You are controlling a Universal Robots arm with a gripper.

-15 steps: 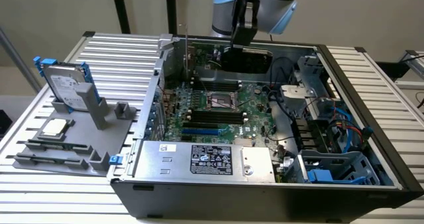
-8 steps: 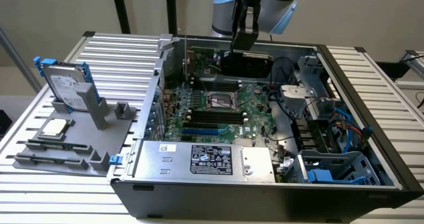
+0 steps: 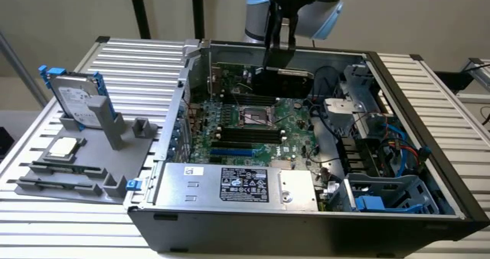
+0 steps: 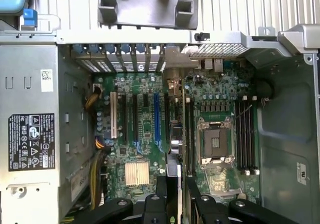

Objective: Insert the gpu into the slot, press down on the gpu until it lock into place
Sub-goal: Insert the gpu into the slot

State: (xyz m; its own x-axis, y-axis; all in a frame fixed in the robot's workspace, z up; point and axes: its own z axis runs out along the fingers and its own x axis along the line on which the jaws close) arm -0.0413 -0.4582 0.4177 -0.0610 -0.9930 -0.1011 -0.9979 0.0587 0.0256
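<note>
Looking at the exterior view, you see the tool clamped, as far as this angle lets me judge, on the gpu, which hangs over the far end of the green board inside the open computer case. The blue slot lies empty near the silver power supply, apart from the card. In the wrist view, the gpu appears edge-on between the tool fingers, with the slot close beside it.

The slot lies between power-supply box and memory slots, the gpu in the tool above the board
</note>
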